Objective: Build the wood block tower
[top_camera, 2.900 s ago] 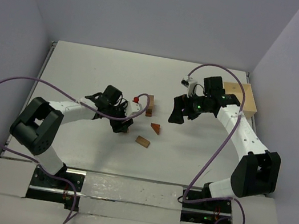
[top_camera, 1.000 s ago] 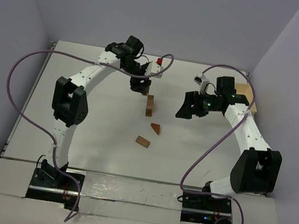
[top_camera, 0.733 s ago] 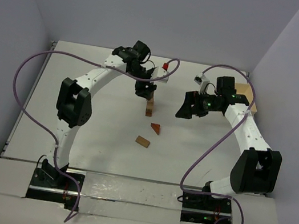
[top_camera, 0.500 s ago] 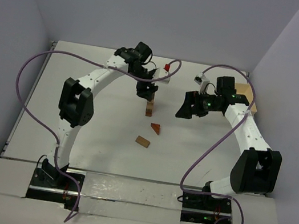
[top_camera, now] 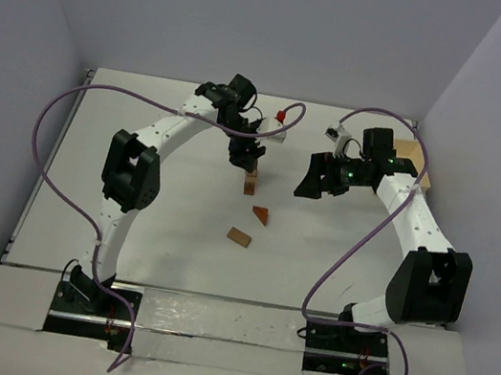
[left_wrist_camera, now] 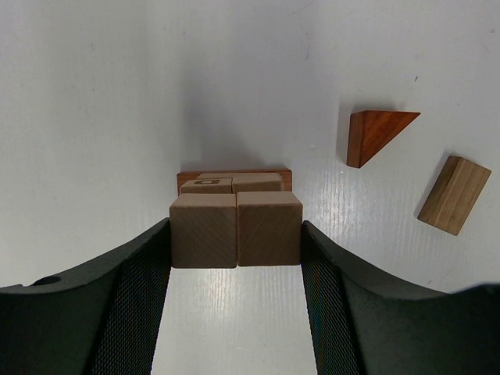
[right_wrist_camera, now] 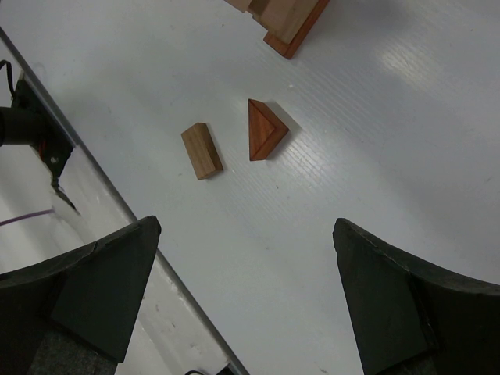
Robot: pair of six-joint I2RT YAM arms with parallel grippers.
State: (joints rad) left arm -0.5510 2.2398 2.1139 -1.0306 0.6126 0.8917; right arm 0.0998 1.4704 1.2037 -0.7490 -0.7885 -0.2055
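We see the wood block tower [left_wrist_camera: 250,182] standing on the table [top_camera: 175,232], the left gripper [left_wrist_camera: 235,242] clamped on a pair of tan cubes [left_wrist_camera: 269,229] at its top. The right gripper [right_wrist_camera: 246,234] hangs wide open and empty, with a triangular wedge [right_wrist_camera: 264,129] and a tan bar [right_wrist_camera: 202,151] lying loose near the tower

Bright, even light; soft shadows; sharp.

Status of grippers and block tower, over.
Left gripper shut on two tan wooden cubes over brown wooden block stack. Right gripper open, empty. Reddish triangular wedge, tan rectangular bar loose beside; nothing blocking.
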